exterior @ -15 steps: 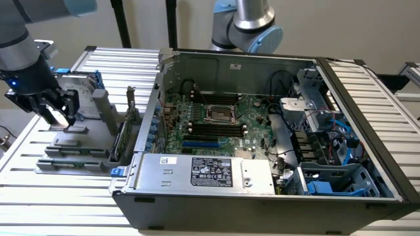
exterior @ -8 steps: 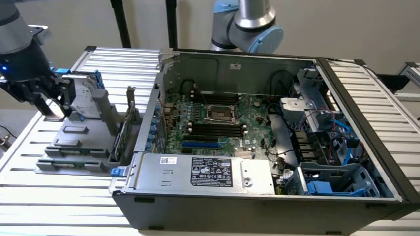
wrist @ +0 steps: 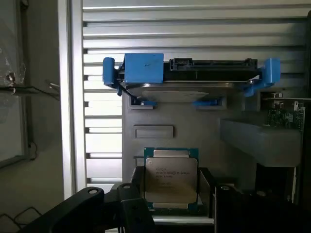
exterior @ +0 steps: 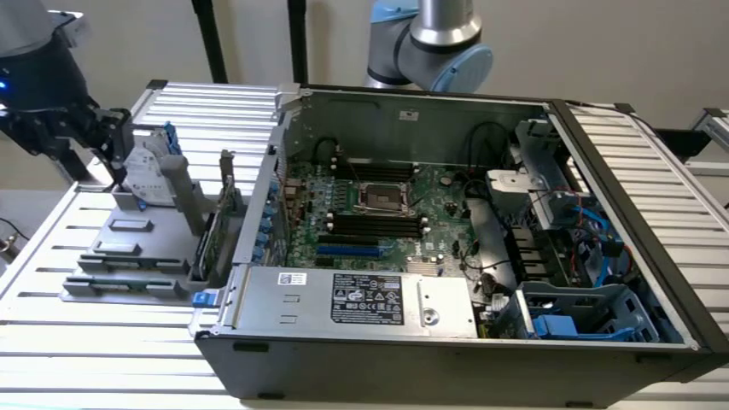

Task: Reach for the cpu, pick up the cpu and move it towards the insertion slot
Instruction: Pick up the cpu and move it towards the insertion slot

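The gripper (exterior: 112,158) holds the cpu (wrist: 171,179) between its fingers, above a grey holder (exterior: 125,256) near the table's (exterior: 68,342) edge at the exterior view's left, well apart from the insertion slot (exterior: 384,197).

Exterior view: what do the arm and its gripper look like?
The arm has silver-grey tube sections and rounded joints with light blue caps. The gripper is black and blocky, hanging from a dark housing with a small blue light glowing on it.
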`<state>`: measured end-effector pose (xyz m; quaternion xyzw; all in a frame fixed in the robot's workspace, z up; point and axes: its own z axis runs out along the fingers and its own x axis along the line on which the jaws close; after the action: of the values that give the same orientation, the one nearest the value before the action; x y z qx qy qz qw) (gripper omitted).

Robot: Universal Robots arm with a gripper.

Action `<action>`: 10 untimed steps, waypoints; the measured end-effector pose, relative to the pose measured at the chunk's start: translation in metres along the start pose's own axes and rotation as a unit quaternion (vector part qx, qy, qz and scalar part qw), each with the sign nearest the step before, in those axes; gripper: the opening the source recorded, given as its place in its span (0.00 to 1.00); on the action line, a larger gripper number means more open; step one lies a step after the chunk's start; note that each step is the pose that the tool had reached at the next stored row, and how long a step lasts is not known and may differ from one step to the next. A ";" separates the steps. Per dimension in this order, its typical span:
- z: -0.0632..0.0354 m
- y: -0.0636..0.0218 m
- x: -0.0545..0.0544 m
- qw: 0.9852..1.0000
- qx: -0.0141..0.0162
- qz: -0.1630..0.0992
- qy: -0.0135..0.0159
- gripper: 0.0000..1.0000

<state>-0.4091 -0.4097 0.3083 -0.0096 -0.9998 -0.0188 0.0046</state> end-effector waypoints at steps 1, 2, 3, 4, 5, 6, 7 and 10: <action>-0.0048 0.0003 -0.004 1.000 0.000 0.000 0.000 0.54; -0.0092 0.0005 -0.009 1.000 0.000 0.000 0.001 0.54; -0.0135 0.0008 -0.013 1.000 0.000 0.000 0.002 0.54; -0.0180 0.0011 -0.018 1.000 0.000 0.000 0.002 0.54; -0.0219 0.0013 -0.023 1.000 0.000 0.000 0.003 0.54; -0.0259 0.0016 -0.027 1.000 0.000 0.000 0.003 0.54; -0.0295 0.0018 -0.031 1.000 0.000 0.000 0.003 0.54; -0.0396 0.0024 -0.045 1.000 0.000 0.000 0.005 0.54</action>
<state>-0.3638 -0.4097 0.3476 -0.0097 -0.9997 -0.0187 0.0095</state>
